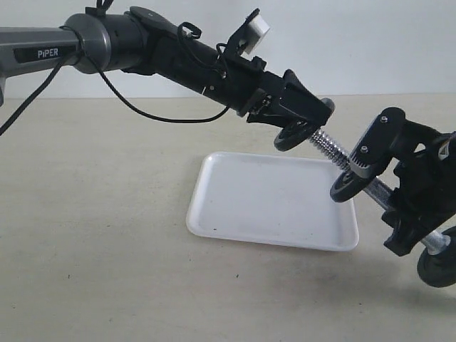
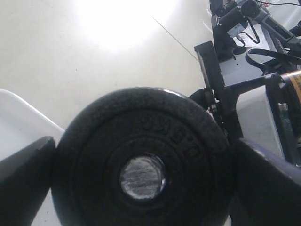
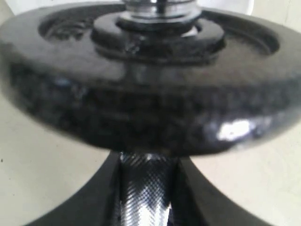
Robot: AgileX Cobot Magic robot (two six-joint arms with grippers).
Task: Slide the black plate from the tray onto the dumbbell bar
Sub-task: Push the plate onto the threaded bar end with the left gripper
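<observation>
Left gripper (image 1: 303,128), jaws wide, clamps the black plate (image 1: 291,137) by its rim. I see the dumbbell bar (image 1: 329,148), pinched in the right gripper (image 3: 146,197), pointing ten o'clock into the plate's hole.

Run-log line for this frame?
left fingers: clamp black plate | right fingers: clamp dumbbell bar, tilted | plate hole: at bar's threaded end | tray: plate off it
</observation>
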